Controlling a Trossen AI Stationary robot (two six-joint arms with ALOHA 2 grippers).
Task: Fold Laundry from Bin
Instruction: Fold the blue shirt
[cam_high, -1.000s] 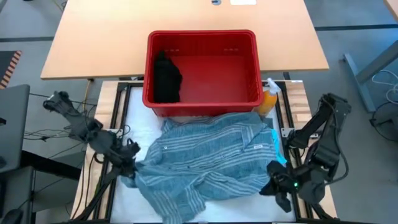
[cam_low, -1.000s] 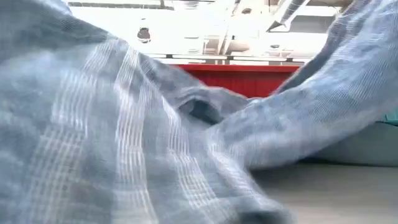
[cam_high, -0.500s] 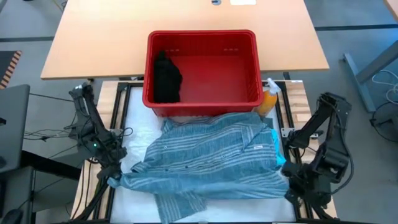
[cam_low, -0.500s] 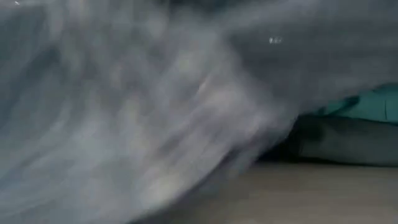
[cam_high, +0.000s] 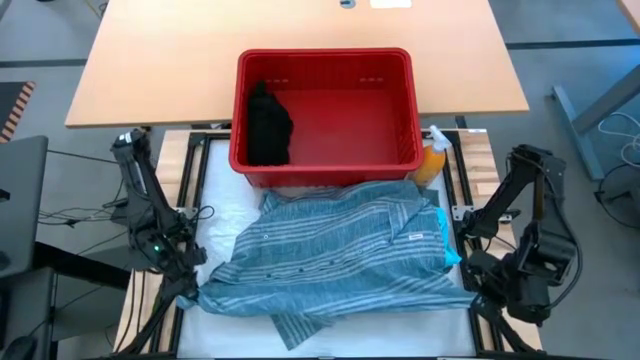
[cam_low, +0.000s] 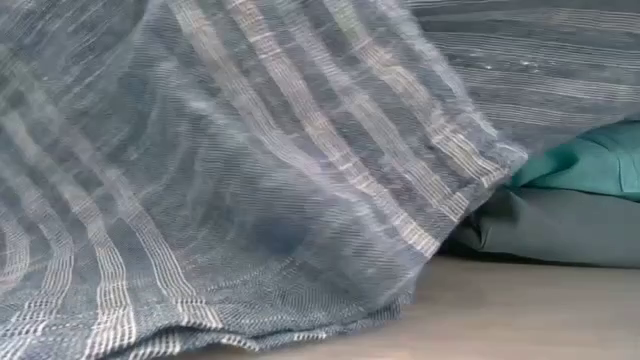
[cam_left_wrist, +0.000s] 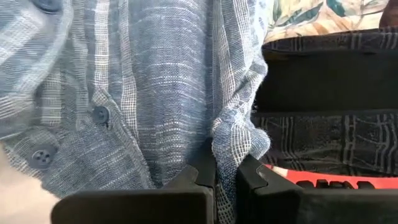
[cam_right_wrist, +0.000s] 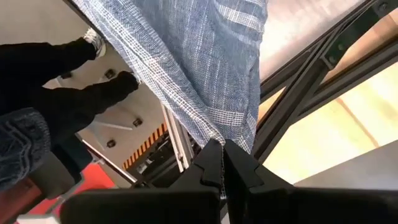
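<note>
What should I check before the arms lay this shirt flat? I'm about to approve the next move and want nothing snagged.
1. Left gripper hold: ok, jaws shut on the striped shirt edge.
2. Right gripper hold: ok, jaws shut on the shirt's other edge.
3. Shirt spread between both grippers: not ok, a fold hangs loose at the front edge and the cloth is wrinkled.
4. Surface under the shirt: not ok, a teal garment and a grey-green one lie beneath it.
5. Red bin: not ok, a black garment remains inside.
6. Orange spray bottle clear of the shirt: cannot tell, it stands close to the shirt's corner.
</note>
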